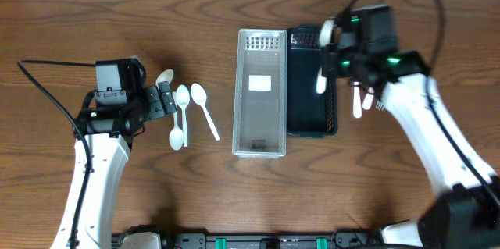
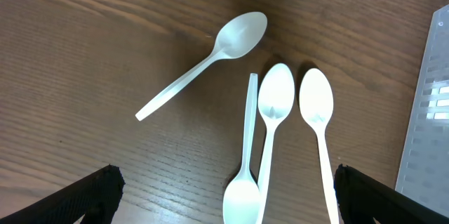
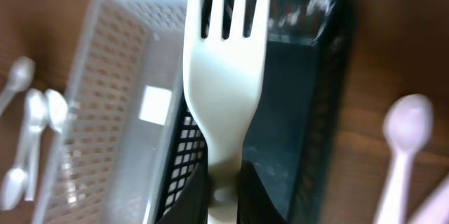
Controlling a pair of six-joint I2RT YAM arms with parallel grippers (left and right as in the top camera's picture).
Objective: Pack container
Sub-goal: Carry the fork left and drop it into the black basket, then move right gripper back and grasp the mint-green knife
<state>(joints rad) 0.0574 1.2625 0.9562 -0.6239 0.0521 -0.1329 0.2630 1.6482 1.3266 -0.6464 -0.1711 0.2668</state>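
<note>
My right gripper [image 3: 224, 199] is shut on a white plastic fork [image 3: 224, 76] and holds it above the black basket [image 3: 309, 97], tines pointing away. In the overhead view the fork [image 1: 320, 83] hangs over the black basket [image 1: 312, 124], beside the clear basket [image 1: 260, 144]. My left gripper [image 2: 224, 196] is open and empty over several white spoons [image 2: 277, 104] on the table. In the overhead view the spoons [image 1: 183, 108] lie left of the clear basket, by the left gripper [image 1: 166, 99].
Three more white utensils [image 1: 359, 101] lie on the table right of the black basket; two also show in the right wrist view [image 3: 403, 147]. The clear basket's edge [image 2: 428, 112] is at the right of the left wrist view.
</note>
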